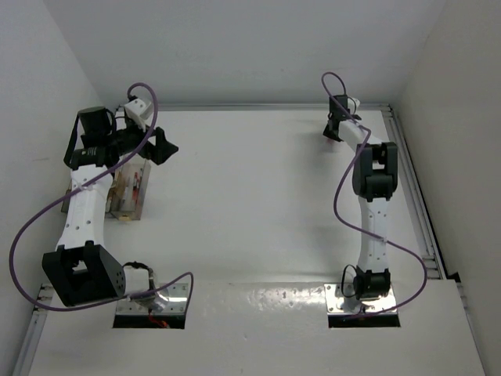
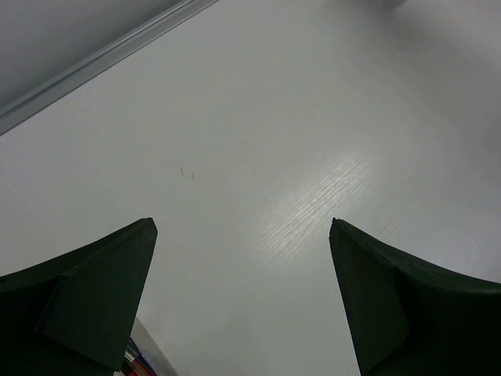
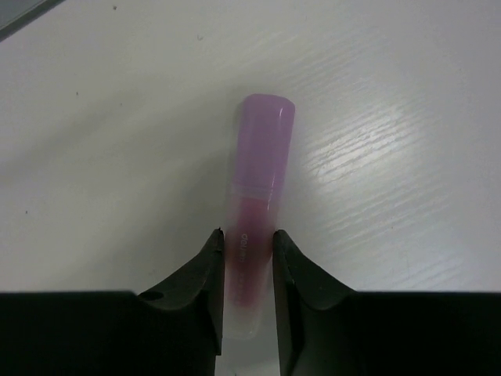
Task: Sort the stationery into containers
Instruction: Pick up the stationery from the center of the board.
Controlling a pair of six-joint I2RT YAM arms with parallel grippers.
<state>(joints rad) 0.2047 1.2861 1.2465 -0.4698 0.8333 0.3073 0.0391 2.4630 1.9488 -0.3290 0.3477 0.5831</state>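
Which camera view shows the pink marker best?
The right wrist view: the pink marker fills the middle of the picture, held around its middle between the fingers of the right gripper. In the top external view it cannot be made out near that gripper. The left wrist view does not show it.

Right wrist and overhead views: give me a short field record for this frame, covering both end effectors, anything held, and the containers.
left end effector: open, empty, bare table beneath
right end effector: shut on pink marker, far right of table
pink marker: gripped around its middle, pointing away from the wrist camera
marker lifted or resting: cannot tell
containers: left side of table, near the left end effector
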